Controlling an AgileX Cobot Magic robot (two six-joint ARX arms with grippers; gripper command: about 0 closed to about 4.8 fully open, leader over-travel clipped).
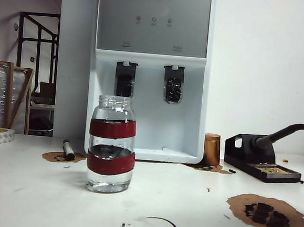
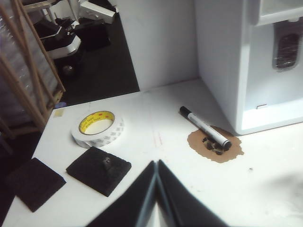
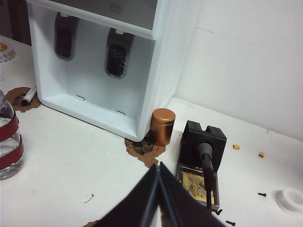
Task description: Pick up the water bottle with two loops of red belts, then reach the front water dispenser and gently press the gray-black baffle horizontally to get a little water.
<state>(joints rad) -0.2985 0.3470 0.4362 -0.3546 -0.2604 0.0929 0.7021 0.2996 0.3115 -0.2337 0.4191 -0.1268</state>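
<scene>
The water bottle [image 1: 111, 144] stood upright on the white tabletop [image 1: 30, 188], toward its front edge and well clear of the water dispenser [image 1: 149, 71] behind it. It was a small clear glass jar with a wide threaded neck, two broad red bands around its body and some water in the bottom. Nothing touched it.

The dispenser rose at the back edge of the tabletop, white with a gray upper panel, and the gray-black baffle [image 1: 174, 83] hung in its recessed bay beside a second dark paddle [image 1: 125, 79]. A copper-brown cylinder [image 1: 211, 149] stood just beside the dispenser's right corner, with a black soldering stand [image 1: 261, 161] further right. A marker [image 1: 68, 149] lay on a brown patch near the dispenser's left corner, and a tape roll [image 2: 98, 128] and two black foam pads [image 2: 98, 170] sat toward the left edge. Brown scorched patches marked the surface. Behind stood a white wall, with a darker room and wooden frame at left.

The left gripper [image 2: 156, 165] hovered over the left part of the tabletop, jaws pressed together and empty. The right gripper [image 3: 158, 168] hovered near the soldering stand, jaws likewise together, holding nothing.
</scene>
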